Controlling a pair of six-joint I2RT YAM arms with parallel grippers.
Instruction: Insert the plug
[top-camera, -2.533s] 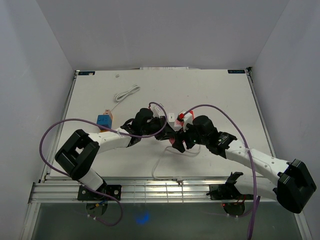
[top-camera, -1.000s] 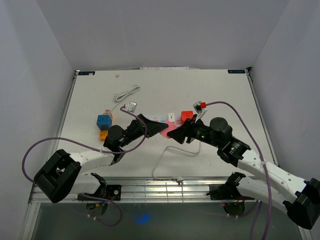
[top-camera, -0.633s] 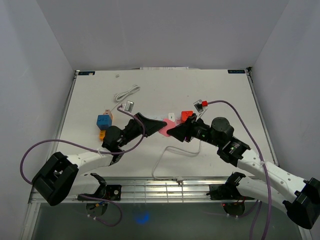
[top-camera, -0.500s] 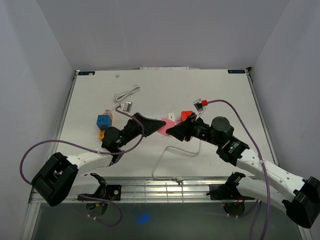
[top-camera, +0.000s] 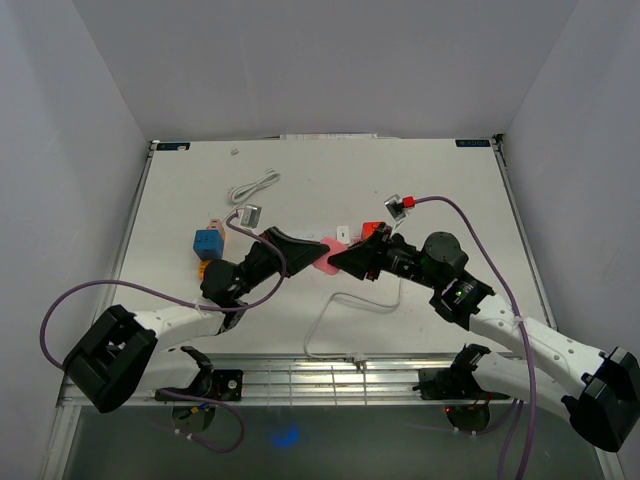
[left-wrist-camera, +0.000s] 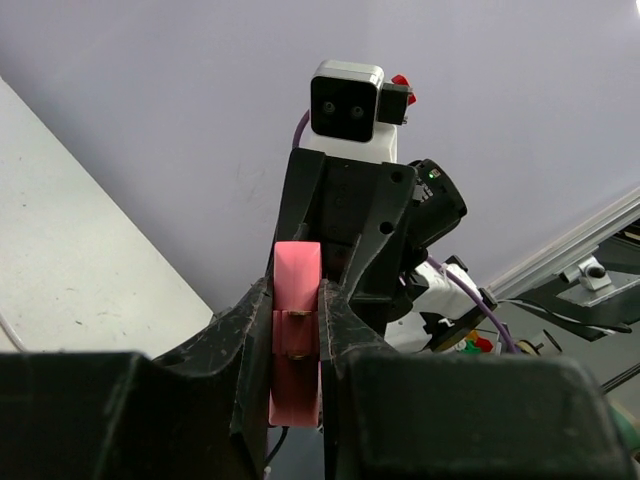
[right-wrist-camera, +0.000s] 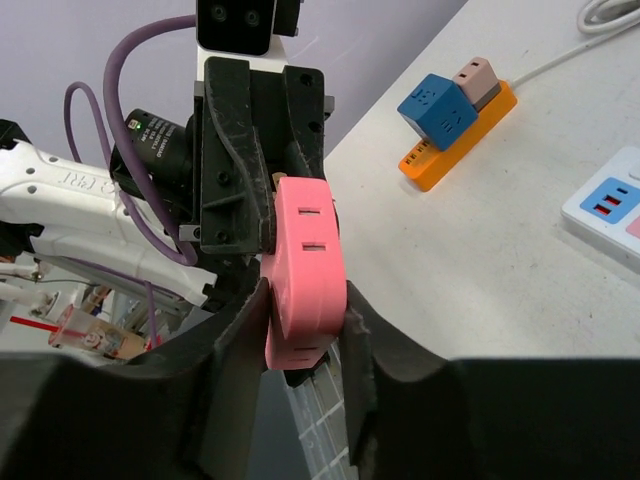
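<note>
Facing tip to tip above mid-table, the left gripper and right gripper meet w/ pink plastic between them. In the left wrist view, the left fingers pinch a pink plug seen edge-on, w/ a brassy prong-like bit on its near part. The right gripper's black frame sits straight beyond it.

In the right wrist view, the right fingers clamp the same pink plug. It has two slots on the broad face turned toward that cam, and the left gripper is directly behind it.

Judging from both views, there is just one pink pc, with both grippers on it.

Key relation: the handover axis runs along the line btwn the two wrists, roughly left-right in the top view. Next the left gripper prob. opens and lets go, leaving the plug in the right gripper. Neither arm is nearer; both are at the plug.

The pink plug hangs aloft, well apart from the white power strip and the blue cube adapter on the table.
</note>
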